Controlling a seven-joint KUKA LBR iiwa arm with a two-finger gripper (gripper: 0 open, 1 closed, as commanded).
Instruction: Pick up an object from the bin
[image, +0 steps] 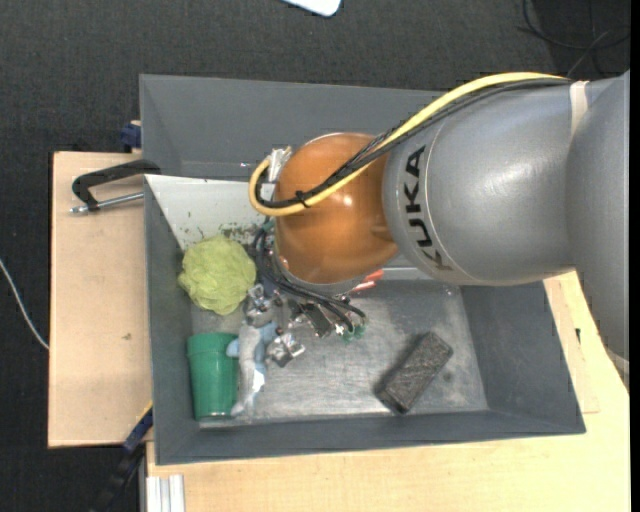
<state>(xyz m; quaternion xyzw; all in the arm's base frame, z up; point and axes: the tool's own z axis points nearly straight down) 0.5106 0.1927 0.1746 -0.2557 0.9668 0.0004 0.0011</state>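
Grey metal bin (330, 110) on a black surface (60, 60)

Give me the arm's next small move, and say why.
Probably ease the end effector a little toward the view's lower left, onto the pale crumpled thing lying against the green cup. That thing looks nearest to it; the yellow-green fuzzy lump sits farther up, and the dark grey block lies well off to the right.

A green plastic cup (210, 380) lies on its side by the left wall of the grey metal bin (520, 345); a pale blue crumpled piece (249, 368) touches it; a yellow-green crumpled ball (217, 274) rests just behind.
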